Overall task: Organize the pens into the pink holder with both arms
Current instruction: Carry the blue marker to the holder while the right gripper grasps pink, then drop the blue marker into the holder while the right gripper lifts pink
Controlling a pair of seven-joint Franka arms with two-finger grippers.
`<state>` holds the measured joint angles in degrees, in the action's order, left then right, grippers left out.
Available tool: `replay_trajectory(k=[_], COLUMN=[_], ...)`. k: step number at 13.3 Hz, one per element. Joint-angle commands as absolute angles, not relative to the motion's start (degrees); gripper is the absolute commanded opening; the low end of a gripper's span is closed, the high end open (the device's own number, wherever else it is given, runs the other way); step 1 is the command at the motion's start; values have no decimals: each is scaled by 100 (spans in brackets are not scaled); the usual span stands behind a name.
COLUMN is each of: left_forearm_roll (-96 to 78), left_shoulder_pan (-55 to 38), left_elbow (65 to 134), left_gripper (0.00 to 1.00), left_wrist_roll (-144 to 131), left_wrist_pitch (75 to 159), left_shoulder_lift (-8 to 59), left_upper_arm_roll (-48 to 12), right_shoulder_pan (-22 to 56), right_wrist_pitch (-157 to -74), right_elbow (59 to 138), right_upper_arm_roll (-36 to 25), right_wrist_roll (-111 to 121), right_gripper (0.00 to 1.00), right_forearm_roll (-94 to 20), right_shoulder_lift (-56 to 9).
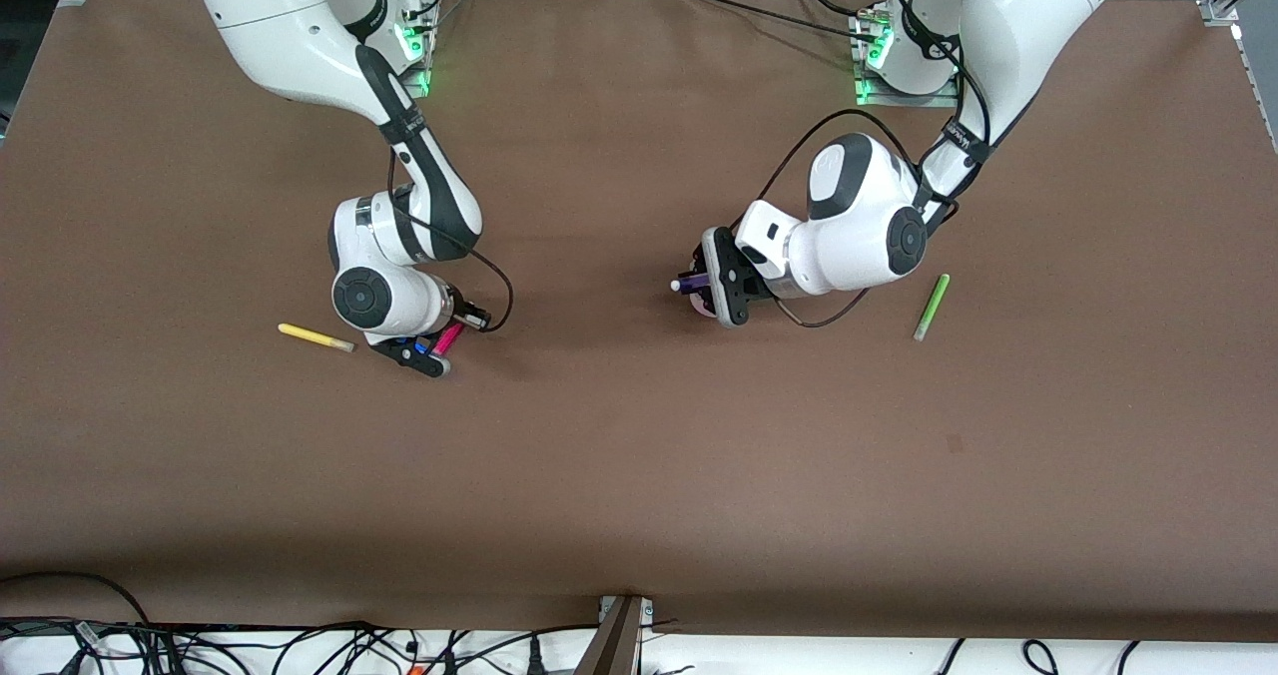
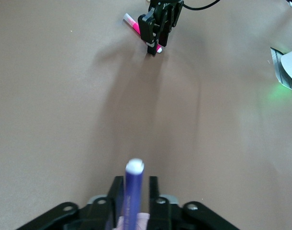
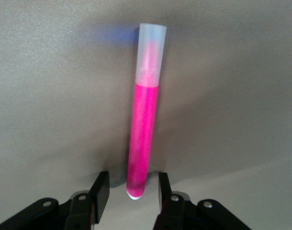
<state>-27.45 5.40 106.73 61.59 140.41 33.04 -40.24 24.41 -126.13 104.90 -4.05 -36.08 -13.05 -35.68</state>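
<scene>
The pink holder (image 1: pixel 702 302) stands near the middle of the brown table (image 1: pixel 639 475), mostly hidden under the left gripper (image 1: pixel 707 291); only a pale pink sliver shows there, and a little pink rim (image 2: pixel 136 221) shows between that gripper's fingers in the left wrist view. The dark purple pen (image 1: pixel 691 282) is between the left gripper's opening fingers (image 2: pixel 116 196), its pale tip (image 2: pixel 135 166) pointing away from the wrist. It sits right at the holder, but I cannot tell whether its lower end is inside the cup or only over it.

Toward the right arm's end of the table, the magenta pink pen (image 1: pixel 448 337) lies flat on the surface. The right gripper (image 1: pixel 431 347) is low at this pen with its jaws spread, one finger (image 3: pixel 101 191) on each side of the pen's rounded end (image 3: pixel 134 192), apparently not clamping it. The pen's translucent cap (image 3: pixel 151 52) points away from the wrist.

The yellow pen (image 1: pixel 316 337) lies flat just beside the right gripper, closer to the table's end. The light green pen (image 1: pixel 932 307) lies flat toward the left arm's end, near the left arm's wrist.
</scene>
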Motion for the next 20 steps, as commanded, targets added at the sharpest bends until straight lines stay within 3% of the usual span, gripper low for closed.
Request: replay_trajectory(k=[1,4,9,14,18,20], left_forearm_roll=[-2892,-2892,-2883,-2629,-1593,-1022], left_shoulder_pan=[633,729,1545,1942,1864,1872], left_elbow=[10846,10767,10178,9468,8176,8130], left_gripper=[100,100,100,100,100,100], left_wrist_roll=[6328,6136,5432,4888,3746,3516], left_wrist_pitch=[14107,13853,12175,11208,9829,9581], left_shoulder_lift=[3103,2743,2698,2698,2786,2734], left_upper_arm_roll=[-4131,-4315,-4333,-3974,-3762,-3736], right_shoulder_pan=[2417,2417,2434,2470,2470,2566], right_wrist_pitch=[-12726,-12770,-12762,-12220,-11208,-11171], right_elbow=[10617,10617,10547,10136,9283,8984], right_upper_arm_roll=[-404,-404,-404,-396,-378,-194], right_wrist_roll=[-3569,-3577,-3568,-3551,-4172,-4848], right_gripper=[39,29,0,0,0,0], right_forearm_roll=[-1397,-1397,-1538,-2090,-3074,-3470], right_shoulder_lift=[-3489,-3489,-3489,-3472,-3533,-3647])
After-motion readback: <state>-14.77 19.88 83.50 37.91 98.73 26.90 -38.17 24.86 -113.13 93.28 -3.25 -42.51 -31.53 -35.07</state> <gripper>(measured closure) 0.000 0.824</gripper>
